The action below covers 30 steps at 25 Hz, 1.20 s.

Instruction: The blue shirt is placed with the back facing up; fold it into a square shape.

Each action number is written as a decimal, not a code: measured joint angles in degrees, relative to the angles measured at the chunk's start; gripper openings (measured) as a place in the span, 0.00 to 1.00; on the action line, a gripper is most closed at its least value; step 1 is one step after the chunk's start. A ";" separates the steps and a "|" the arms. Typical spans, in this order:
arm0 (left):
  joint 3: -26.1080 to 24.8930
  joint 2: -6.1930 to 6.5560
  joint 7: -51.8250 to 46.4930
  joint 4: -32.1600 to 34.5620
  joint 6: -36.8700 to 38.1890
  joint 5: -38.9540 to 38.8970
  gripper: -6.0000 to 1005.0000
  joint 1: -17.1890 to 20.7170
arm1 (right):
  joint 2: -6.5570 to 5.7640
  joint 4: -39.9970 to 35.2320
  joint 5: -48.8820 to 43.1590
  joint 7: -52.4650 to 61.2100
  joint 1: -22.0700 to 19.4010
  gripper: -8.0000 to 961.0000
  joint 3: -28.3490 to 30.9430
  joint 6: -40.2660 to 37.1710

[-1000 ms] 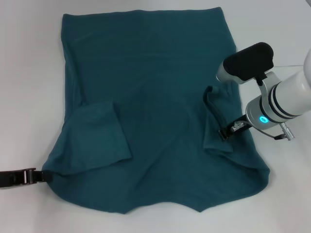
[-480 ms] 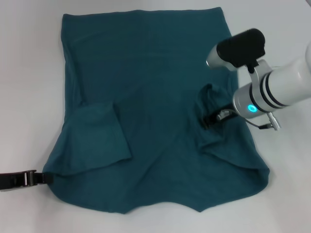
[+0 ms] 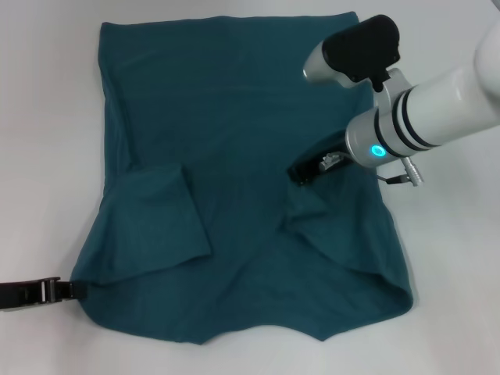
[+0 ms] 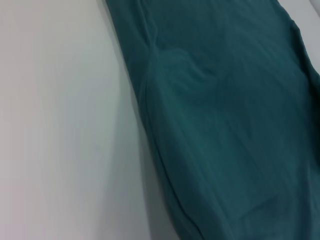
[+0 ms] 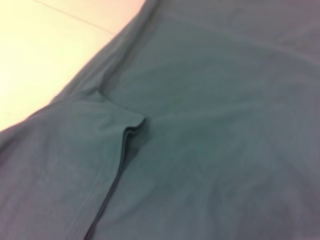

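The blue shirt (image 3: 234,101) lies flat on the white table with its plain back up. Its left sleeve (image 3: 160,219) is folded in over the body. My right gripper (image 3: 301,172) is shut on the shirt's right sleeve and holds it low over the body, right of the middle. A folded flap (image 3: 344,226) trails from it to the lower right corner. My left gripper (image 3: 66,290) lies low on the table at the shirt's lower left corner, touching the shoulder edge. The shirt also shows in the left wrist view (image 4: 225,125) and the right wrist view (image 5: 225,100).
The bare white table (image 3: 47,117) surrounds the shirt on all sides; it also shows in the left wrist view (image 4: 60,125) and the right wrist view (image 5: 45,50). My right arm (image 3: 437,117) reaches in from the right over the shirt's right edge.
My right gripper has moved left and a little away from me, dragging the right sleeve inward over the body; the shirt's lower right corner has pulled in. The left gripper has stayed put.
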 joint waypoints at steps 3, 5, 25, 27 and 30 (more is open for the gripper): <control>0.10 -0.06 0.04 -0.02 -0.02 0.00 0.01 0.01 | 0.14 0.90 -0.11 -0.05 0.96 0.01 -0.78 1.01; 0.11 -0.11 0.08 -0.04 0.03 0.00 0.01 0.03 | 0.10 2.07 -0.17 -0.04 1.60 0.01 -1.22 1.40; 0.00 -0.12 0.16 -0.24 0.39 -0.01 0.01 0.20 | -0.18 -0.72 -13.52 4.83 0.86 0.52 -0.82 -4.20; 0.03 -0.12 0.16 -0.40 0.30 -0.01 0.01 0.17 | -0.03 -1.51 -18.62 7.90 0.69 0.60 -0.95 -3.97; 0.10 -0.12 0.16 -0.49 0.03 0.00 0.01 0.05 | 0.14 -1.20 -21.54 9.37 0.48 0.73 -1.07 -2.10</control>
